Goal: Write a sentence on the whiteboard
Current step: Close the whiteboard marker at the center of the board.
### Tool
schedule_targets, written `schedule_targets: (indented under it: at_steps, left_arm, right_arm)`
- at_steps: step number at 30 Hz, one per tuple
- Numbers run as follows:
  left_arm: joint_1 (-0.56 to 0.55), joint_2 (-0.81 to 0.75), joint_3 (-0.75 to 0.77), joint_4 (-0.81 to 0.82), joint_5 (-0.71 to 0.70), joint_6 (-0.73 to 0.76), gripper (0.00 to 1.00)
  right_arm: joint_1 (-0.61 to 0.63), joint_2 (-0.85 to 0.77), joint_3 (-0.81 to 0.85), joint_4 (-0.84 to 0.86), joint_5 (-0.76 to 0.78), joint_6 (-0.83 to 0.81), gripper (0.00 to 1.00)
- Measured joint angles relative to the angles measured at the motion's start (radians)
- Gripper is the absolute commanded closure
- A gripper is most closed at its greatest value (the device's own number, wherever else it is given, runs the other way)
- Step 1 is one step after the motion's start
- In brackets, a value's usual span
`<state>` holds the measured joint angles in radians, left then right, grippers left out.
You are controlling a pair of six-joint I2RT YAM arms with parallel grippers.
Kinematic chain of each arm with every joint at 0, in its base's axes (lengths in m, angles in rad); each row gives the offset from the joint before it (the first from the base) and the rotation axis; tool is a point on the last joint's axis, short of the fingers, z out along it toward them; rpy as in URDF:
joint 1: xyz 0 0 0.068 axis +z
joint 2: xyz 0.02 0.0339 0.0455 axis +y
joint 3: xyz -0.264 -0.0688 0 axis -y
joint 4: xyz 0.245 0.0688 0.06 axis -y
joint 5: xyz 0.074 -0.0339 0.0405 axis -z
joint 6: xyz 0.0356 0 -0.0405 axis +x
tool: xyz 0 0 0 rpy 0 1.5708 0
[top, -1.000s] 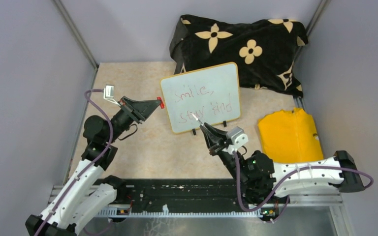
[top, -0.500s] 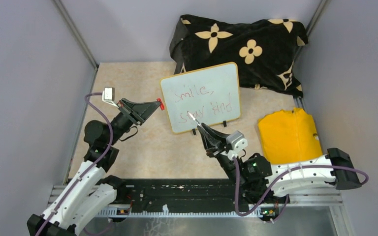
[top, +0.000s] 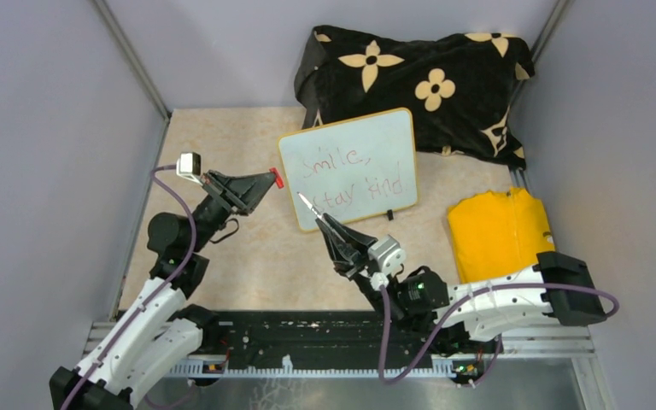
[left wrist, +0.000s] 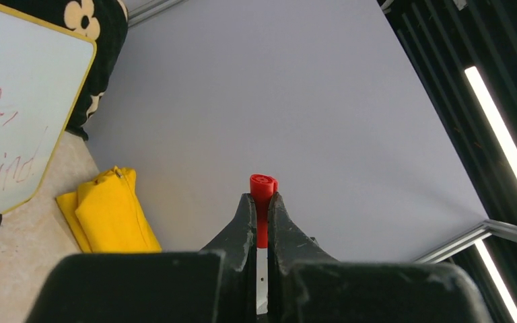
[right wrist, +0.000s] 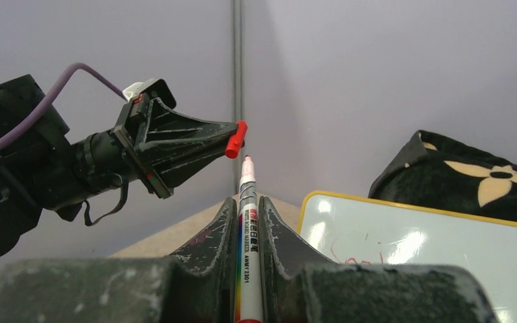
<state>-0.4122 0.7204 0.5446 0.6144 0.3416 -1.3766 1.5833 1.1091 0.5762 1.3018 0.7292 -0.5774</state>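
Observation:
The whiteboard [top: 350, 145], white with a yellow frame and black clip feet, stands tilted in the middle of the table. Red lettering [top: 354, 181] on it reads "Smile, stay kind" in two lines. My right gripper [top: 329, 229] is shut on a white marker [top: 310, 207], its tip [right wrist: 247, 161] bare, near the board's left edge. My left gripper [top: 266, 181] is shut on the red marker cap [top: 278, 178], held in the air left of the board. In the right wrist view the cap [right wrist: 236, 140] hangs just above the marker tip. The cap [left wrist: 262, 202] sticks out past the left fingertips.
A black cloth with cream flowers [top: 418, 81] lies bunched behind the board. A yellow cloth [top: 502, 235] lies at the right, near the right arm. Grey walls close in the left, back and right. A black rail [top: 307, 337] runs along the near edge.
My right gripper has moved left with the marker, across the "stay" lettering to near the board's left edge, nearer the cap. The left gripper has barely moved.

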Motion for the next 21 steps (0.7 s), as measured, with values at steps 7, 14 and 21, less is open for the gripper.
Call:
schedule_targets:
  at_steps: [7, 14, 21]
  left_arm:
    - [0.000, -0.019, 0.011, -0.003, -0.032, -0.069, 1.00]
    - [0.000, -0.011, 0.091, -0.007, -0.052, -0.075, 1.00]
    - [0.000, 0.001, 0.132, -0.008, -0.065, -0.070, 1.00]
  right_arm:
    - [0.000, 0.058, 0.048, 0.047, -0.039, -0.045, 1.00]
    - [0.001, 0.105, 0.100, 0.075, -0.073, -0.071, 1.00]
    - [0.001, 0.143, 0.144, 0.093, -0.078, -0.093, 1.00]
